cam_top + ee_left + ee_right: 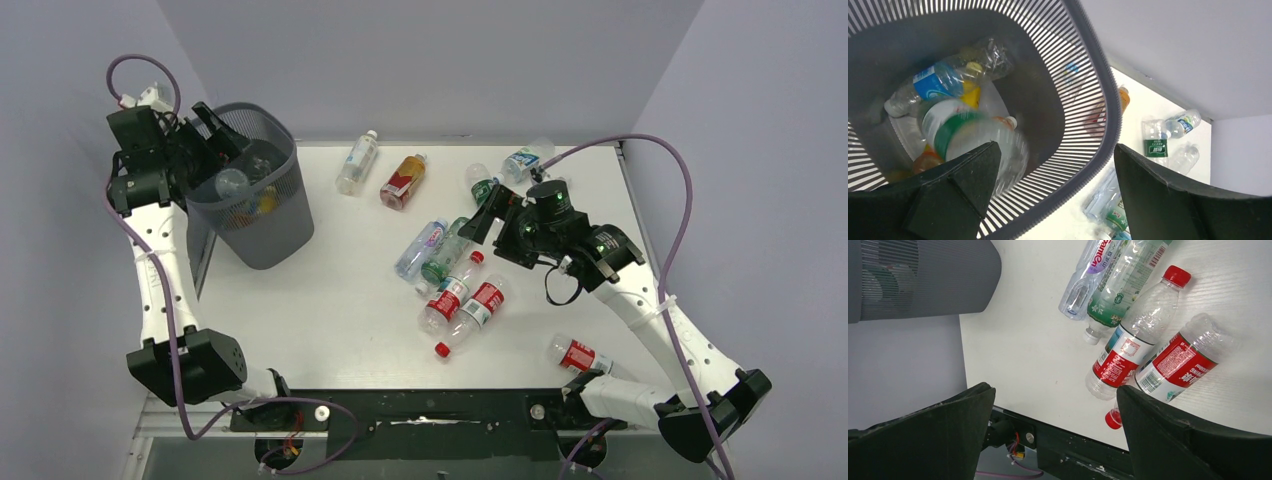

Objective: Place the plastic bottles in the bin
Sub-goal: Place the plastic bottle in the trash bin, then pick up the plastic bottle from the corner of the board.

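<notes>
The dark mesh bin point(262, 232) stands at the table's far left. My left gripper point(214, 137) hangs open over its mouth and holds nothing. In the left wrist view point(1057, 150) I look into the bin point(1112, 115): a blue-label bottle point(943, 80), a blurred green-label bottle point(968, 132) and an orange one point(928, 161) lie inside. My right gripper point(488, 216) is open and empty above a cluster of bottles mid-table: a purple-label one point(421, 248), a green-label one point(447, 250) and two red-label ones point(452, 290), point(472, 312). The red-label pair also shows in the right wrist view point(1128, 352), point(1173, 365).
More bottles lie at the back of the table: a clear one point(357, 161), an amber one with a red label point(403, 181), a green-label one point(483, 185) and a blue-label one point(527, 158). A red-label bottle point(580, 354) lies by the right arm's base. Grey walls enclose the table.
</notes>
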